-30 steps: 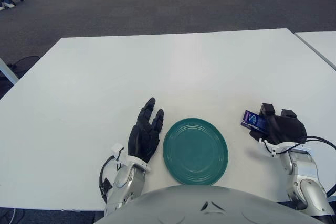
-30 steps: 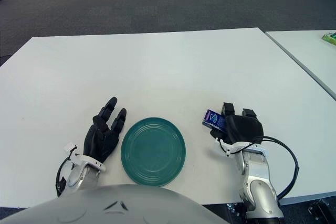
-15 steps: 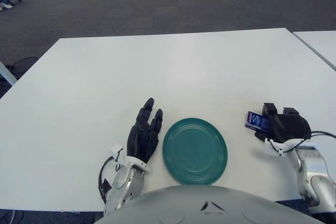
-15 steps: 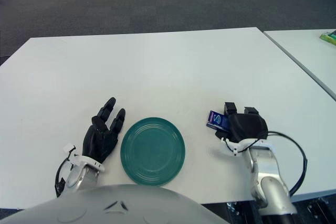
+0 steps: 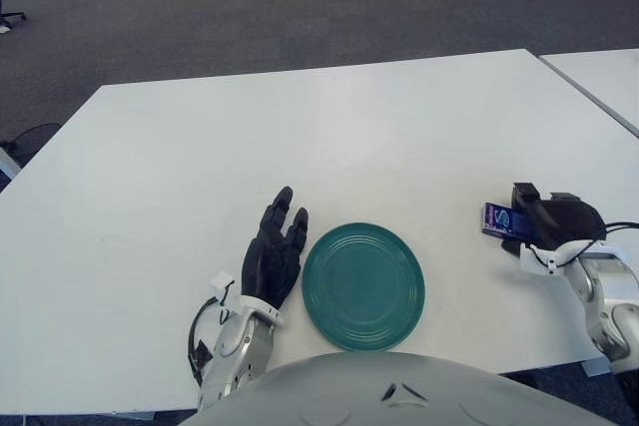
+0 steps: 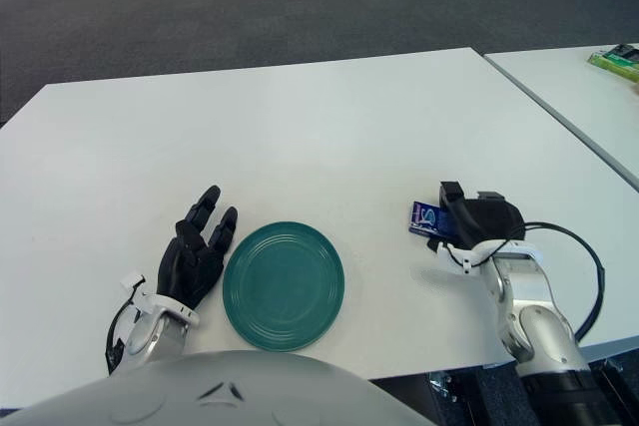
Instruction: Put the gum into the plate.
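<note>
right hand (image 6: 477, 221) curled around gum (image 6: 426, 218), apparently just above the table, well right of plate (image 6: 284, 284) | left hand (image 5: 272, 256) idle, fingers extended, beside plate | we carry leftward, release low over plate's centre

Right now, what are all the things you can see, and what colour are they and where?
Table: one, white, in front of the robot, holding everything below.
Plate: one, green, near the front edge, between the two hands, nothing on it.
Gum: one pack, blue, to the right of the plate, held in the right hand.
Second table: one, white, off to the right, with a green thing on it.
Floor: dark grey carpet beyond the table.
Left hand: one, black, just left of the plate, fingers open.
Right hand: one, black, right of the plate, fingers shut on the gum.
</note>
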`<state>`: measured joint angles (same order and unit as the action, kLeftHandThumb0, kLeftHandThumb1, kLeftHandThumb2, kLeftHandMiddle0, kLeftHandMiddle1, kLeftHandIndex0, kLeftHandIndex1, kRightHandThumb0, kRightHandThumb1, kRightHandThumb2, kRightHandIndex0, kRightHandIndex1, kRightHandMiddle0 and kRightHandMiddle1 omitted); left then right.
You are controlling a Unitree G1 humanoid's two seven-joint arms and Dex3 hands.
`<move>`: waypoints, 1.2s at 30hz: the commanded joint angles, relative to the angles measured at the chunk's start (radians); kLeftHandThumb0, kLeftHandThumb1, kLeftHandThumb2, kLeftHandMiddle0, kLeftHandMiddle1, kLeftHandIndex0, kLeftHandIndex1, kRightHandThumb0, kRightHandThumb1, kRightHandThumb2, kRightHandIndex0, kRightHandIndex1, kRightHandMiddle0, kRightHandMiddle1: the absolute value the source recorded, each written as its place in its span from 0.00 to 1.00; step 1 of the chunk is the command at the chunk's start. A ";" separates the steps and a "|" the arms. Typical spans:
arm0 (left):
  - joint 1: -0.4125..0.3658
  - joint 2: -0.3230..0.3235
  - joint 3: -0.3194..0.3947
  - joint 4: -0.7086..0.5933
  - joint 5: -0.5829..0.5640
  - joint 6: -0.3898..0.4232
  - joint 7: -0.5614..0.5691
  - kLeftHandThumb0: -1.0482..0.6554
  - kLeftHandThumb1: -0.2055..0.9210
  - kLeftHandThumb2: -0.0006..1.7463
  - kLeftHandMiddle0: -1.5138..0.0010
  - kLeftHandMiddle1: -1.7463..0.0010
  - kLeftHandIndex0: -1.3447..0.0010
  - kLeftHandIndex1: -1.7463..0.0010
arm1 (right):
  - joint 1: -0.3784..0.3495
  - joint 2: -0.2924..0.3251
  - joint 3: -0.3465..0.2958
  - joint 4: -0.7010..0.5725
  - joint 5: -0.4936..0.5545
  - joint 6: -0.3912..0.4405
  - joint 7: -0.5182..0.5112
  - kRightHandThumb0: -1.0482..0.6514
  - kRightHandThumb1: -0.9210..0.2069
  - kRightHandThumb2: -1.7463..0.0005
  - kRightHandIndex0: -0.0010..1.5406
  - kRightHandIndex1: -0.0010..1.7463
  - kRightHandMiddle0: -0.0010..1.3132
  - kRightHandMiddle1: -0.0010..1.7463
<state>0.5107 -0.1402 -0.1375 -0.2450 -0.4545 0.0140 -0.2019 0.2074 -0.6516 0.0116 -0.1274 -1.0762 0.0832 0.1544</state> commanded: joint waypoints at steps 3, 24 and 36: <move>-0.014 0.005 0.023 0.019 -0.019 0.023 -0.004 0.00 1.00 0.57 0.99 1.00 1.00 0.86 | -0.078 -0.004 0.017 -0.065 0.017 -0.021 -0.029 0.39 0.21 0.51 0.38 1.00 0.26 1.00; -0.027 0.014 0.023 0.041 0.020 -0.008 -0.008 0.00 1.00 0.57 1.00 1.00 1.00 0.85 | -0.261 0.146 0.175 -0.314 -0.101 0.072 0.130 0.39 0.20 0.52 0.37 1.00 0.26 1.00; -0.013 0.004 0.012 0.032 0.038 -0.022 0.001 0.00 1.00 0.57 1.00 1.00 1.00 0.84 | -0.253 0.213 0.302 -0.413 -0.193 0.008 0.222 0.39 0.17 0.54 0.35 1.00 0.24 1.00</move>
<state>0.4882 -0.1303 -0.1251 -0.2222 -0.4225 -0.0124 -0.2085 -0.0379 -0.4397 0.3015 -0.5134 -1.2536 0.1116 0.3531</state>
